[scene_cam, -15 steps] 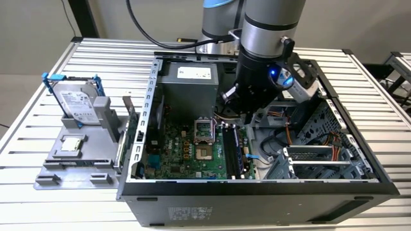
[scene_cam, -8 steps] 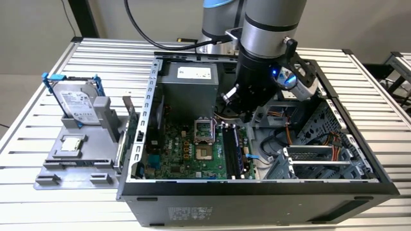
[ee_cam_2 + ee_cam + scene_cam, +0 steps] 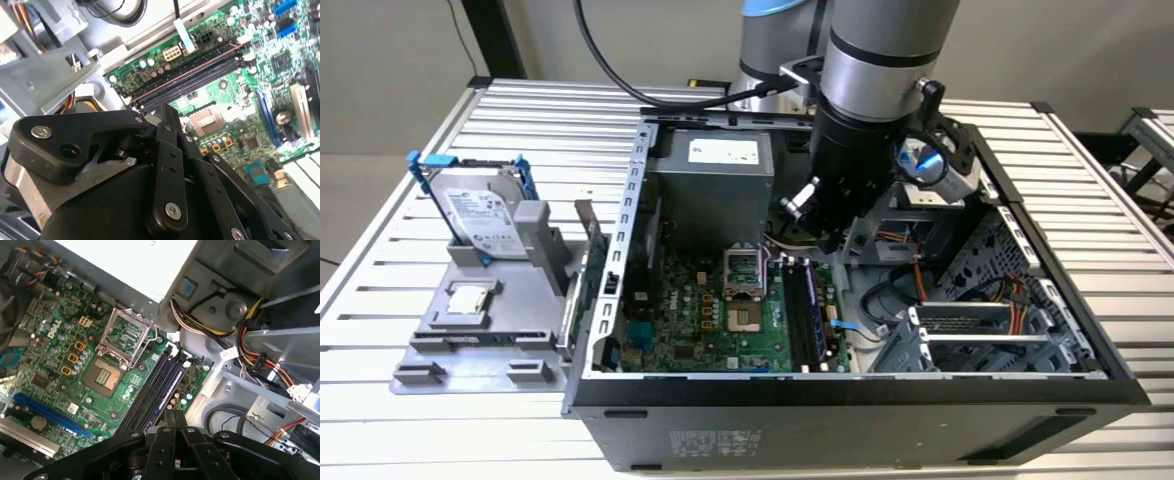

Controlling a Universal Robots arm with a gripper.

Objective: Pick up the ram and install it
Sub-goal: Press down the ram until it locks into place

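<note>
Inside the open computer case (image 3: 640, 200), my gripper (image 3: 834, 225) hangs just above the row of black memory slots (image 3: 803, 310) on the green motherboard (image 3: 707, 320). The fingers (image 3: 167, 112) are drawn together with nothing between them, as both wrist views show; the gripper (image 3: 175, 416) points down at the slots (image 3: 150, 395). A long thin strip that looks like the ram (image 3: 187, 73) stands edge-up in the outermost slot, nearest the board's edge, and it shows as a bluish line (image 3: 169, 395) in the first wrist view. I cannot tell whether it is fully seated.
At the exterior view's left, a grey fixture (image 3: 480, 330) holds a silver hard drive with blue rails (image 3: 480, 210). The power supply (image 3: 720, 170) and the CPU socket (image 3: 740, 275) lie beside the slots. Cable bundles (image 3: 250, 350) and the drive cage (image 3: 987, 330) crowd the other side.
</note>
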